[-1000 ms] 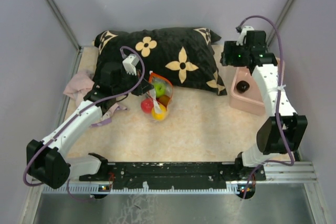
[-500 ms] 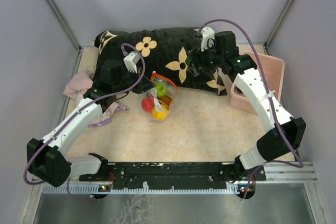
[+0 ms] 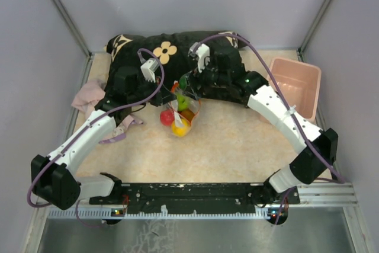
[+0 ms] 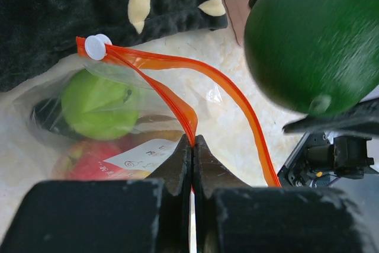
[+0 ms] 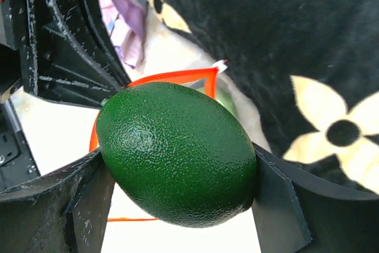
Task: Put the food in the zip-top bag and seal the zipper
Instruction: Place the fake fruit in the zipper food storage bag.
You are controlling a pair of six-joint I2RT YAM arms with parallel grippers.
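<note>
**Top view**
- Left gripper (image 3: 161,100): clenched on the mouth edge of the zip-top bag (image 3: 185,114).
- The bag lies just ahead of those jaws. A red fruit (image 3: 167,117) and a yellow fruit (image 3: 179,126) show at its near end.
- Right gripper (image 3: 185,83): just across the bag mouth from the left jaws, over a black flowered pillow (image 3: 169,51).
- Pink bin (image 3: 299,81): well off to the right gripper's right.
- Pink cloth (image 3: 89,96): behind the left gripper.

**Left wrist view**
- Jaws pressed together, pinching the orange zipper (image 4: 237,96) at a fold.
- White slider tab (image 4: 95,45): at the strip's far left end.
- Green apple (image 4: 98,105) and the red fruit (image 4: 83,158): inside the bag, left of the jaws.
- Dark green avocado (image 4: 308,39): up and to the right of the jaws.

**Right wrist view**
- Both fingers (image 5: 89,197) grasp the avocado (image 5: 177,152) across its width.
- The zipper's loop (image 5: 172,77) gapes directly beyond it.
</note>
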